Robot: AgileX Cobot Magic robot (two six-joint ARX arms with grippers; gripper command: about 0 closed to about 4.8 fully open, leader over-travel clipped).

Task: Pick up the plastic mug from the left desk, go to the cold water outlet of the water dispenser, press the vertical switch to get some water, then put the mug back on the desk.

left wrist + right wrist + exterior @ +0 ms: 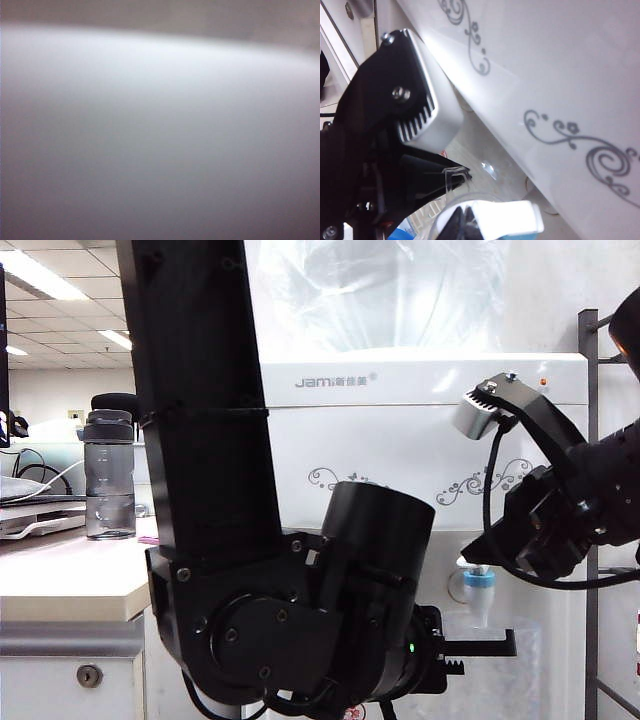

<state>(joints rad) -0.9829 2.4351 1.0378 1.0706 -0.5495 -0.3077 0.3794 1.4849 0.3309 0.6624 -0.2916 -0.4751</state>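
Note:
The white water dispenser [400, 440] fills the middle of the exterior view. Its cold water outlet [479, 585], with a blue collar, sits low on the right. My right gripper [478, 556] is shut, and its tips rest on the white vertical switch [468, 564]. The right wrist view shows those dark tips [461, 220] pressed against the switch [505, 217]. The clear plastic mug [505, 670] hangs faintly under the spout, its rim [432, 217] curving below the switch. My left gripper [500, 645] is shut at the mug's side. The left wrist view is only a grey-white blur.
The left desk [70, 580] carries a dark grey lidded bottle [110, 475], with a keyhole drawer [89, 675] below. My left arm's black links [200, 440] block much of the dispenser. A grey metal rack post [590, 490] stands at the right edge.

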